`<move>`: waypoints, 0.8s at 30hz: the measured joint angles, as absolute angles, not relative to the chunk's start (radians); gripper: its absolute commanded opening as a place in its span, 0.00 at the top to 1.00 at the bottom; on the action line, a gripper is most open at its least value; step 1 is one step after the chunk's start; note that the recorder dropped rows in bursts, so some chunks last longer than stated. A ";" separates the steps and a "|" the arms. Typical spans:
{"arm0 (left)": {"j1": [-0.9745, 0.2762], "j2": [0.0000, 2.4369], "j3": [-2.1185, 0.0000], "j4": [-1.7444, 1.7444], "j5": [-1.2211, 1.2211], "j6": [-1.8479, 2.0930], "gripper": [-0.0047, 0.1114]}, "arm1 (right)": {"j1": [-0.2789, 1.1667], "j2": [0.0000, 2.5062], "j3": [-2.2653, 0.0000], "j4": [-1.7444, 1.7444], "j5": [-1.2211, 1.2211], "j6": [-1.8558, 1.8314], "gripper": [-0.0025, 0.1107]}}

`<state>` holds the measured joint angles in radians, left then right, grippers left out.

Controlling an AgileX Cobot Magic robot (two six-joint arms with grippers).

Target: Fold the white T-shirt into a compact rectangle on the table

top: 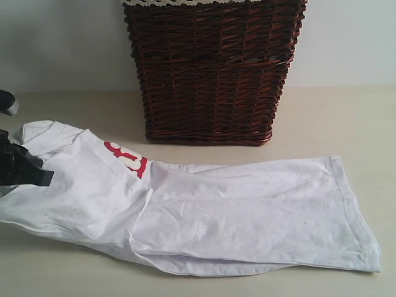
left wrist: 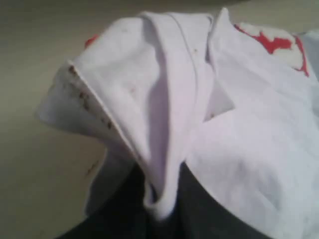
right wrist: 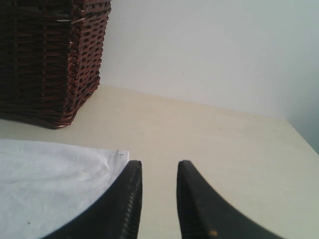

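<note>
Lying lengthwise across the pale counter (top: 346,124) in the exterior view, the white T-shirt (top: 247,210) runs from the left edge to the lower right. It is doubled over on itself, so only part of one red-outlined letter (top: 127,158) shows. The dark tip of the left arm (top: 21,166) sits at the shirt's left end; the frame cuts it, so the left jaws cannot be made out here. Behind the shirt, apart from it, stands a dark brown wicker basket (top: 210,74), its top and white lace trim (top: 210,2) cropped. A small dark object (top: 6,102) at the left edge is too cut off to identify

The left wrist view is blurred. A bunched fold of the white T-shirt (left wrist: 159,109) runs down between the left jaws, which are clamped on it and mostly buried under cloth. Brownish specks (left wrist: 84,97) dot one hem, and red lettering (left wrist: 271,42) shows only in part

In the right wrist view the right jaws stand apart, holding nothing, over the bare counter (right wrist: 209,139) just beside a corner of the white T-shirt (right wrist: 50,184). Only the wicker basket's (right wrist: 45,64) lower corner fits in, before a pale wall (right wrist: 209,50)
</note>
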<state>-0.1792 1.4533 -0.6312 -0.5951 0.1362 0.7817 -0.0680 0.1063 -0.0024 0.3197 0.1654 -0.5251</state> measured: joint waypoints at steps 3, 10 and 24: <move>-0.192 1.457 -0.635 -0.592 0.136 0.782 0.96 | -0.068 0.106 -0.002 0.320 0.165 -0.525 0.76; -0.198 1.505 -0.635 -0.584 0.127 0.782 0.96 | -0.068 0.106 -0.002 0.320 0.165 -0.525 0.76; -0.227 1.493 -0.796 -0.571 0.147 0.782 0.96 | -0.068 0.106 -0.002 0.320 0.165 -0.525 0.76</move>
<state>-0.2273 1.4933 -0.7959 -0.5707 0.1475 0.7815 -0.0680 0.1063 -0.0024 0.3197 0.1654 -0.5251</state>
